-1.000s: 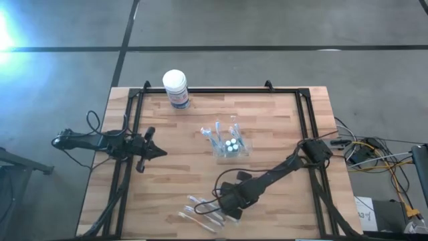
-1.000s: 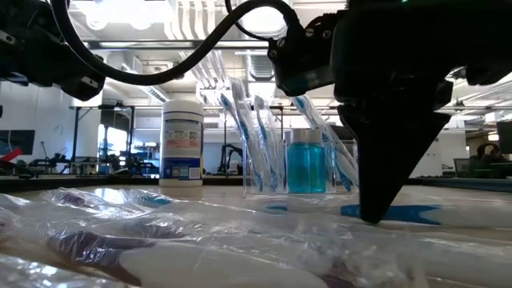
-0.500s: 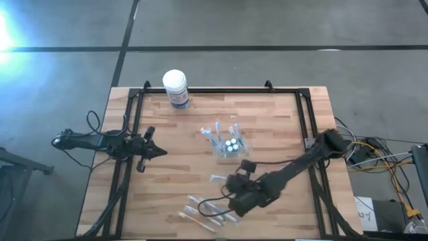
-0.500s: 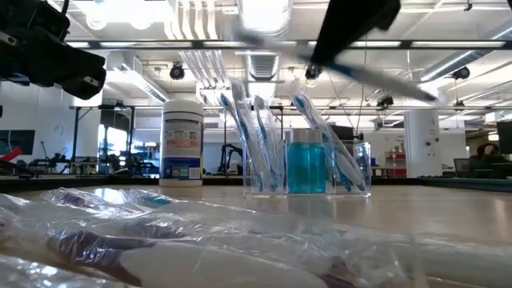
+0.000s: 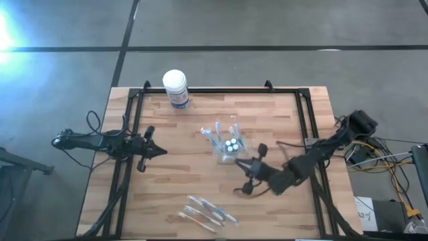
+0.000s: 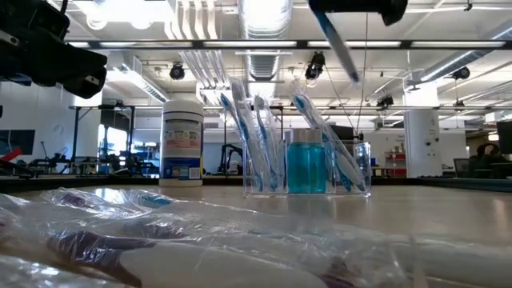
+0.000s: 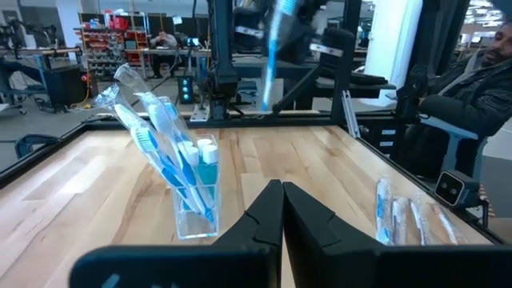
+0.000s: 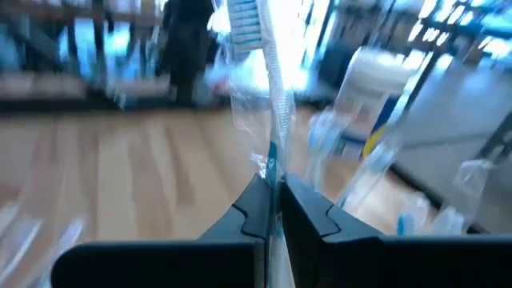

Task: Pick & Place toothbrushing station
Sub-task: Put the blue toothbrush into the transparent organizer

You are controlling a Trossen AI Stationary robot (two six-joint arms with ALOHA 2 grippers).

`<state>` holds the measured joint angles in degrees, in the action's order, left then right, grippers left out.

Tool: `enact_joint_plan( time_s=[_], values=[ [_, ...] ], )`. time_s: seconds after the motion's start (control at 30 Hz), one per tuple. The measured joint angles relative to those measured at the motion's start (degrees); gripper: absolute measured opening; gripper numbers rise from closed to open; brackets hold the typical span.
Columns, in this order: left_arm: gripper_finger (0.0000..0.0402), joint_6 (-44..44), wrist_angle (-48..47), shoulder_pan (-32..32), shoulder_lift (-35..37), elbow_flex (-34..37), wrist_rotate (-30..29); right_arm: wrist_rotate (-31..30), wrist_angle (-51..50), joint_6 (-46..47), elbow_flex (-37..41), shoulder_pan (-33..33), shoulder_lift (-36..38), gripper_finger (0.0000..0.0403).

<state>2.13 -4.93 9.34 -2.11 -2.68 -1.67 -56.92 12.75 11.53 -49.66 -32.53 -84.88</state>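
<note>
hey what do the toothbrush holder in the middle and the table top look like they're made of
The toothbrush holder looks like clear, glossy plastic: the brushes and blue bottle inside show straight through its walls, which catch reflections. It could be acrylic; the look alone does not settle that. The table top looks like light wood with a smooth finish: parallel plank seams and grain run across it.

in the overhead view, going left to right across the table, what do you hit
left end effector → white tub → toothbrushing station → right end effector, shut on a wrapped toothbrush
</note>
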Motion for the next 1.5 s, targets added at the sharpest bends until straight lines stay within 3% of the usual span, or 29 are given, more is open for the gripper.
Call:
enact_joint_plan(
  time_s=[0.13, 0.27, 0.4, 0.93, 1.5],
  values=[
    [0.0009, 0.0, 0.4, 0.0, 0.0, 0.1, -0.3, -0.4, 27.2, -9.2, 11.5, 2.9, -0.5, 0.0013],
    [0.0014, 0.0, 0.5, 0.0, 0.0, 0.1, -0.6, -5.1, 42.2, -12.0, 18.7, 4.6, -1.8, 0.0013],
    [0.0016, -0.2, 0.5, 0.0, 0.0, 0.1, -0.8, -10.6, 43.6, -11.3, 22.2, 5.3, -2.4, 0.0013],
    [0.0009, -0.7, 0.7, 0.0, -0.1, 0.2, -1.6, -13.8, 43.7, -2.1, 23.4, 9.6, -10.1, 0.0013],
    [0.0011, -0.5, 0.7, 0.0, -0.3, 0.2, -1.7, -16.1, 43.6, 8.0, 23.4, 9.4, -17.6, 0.0013]
  ],
)
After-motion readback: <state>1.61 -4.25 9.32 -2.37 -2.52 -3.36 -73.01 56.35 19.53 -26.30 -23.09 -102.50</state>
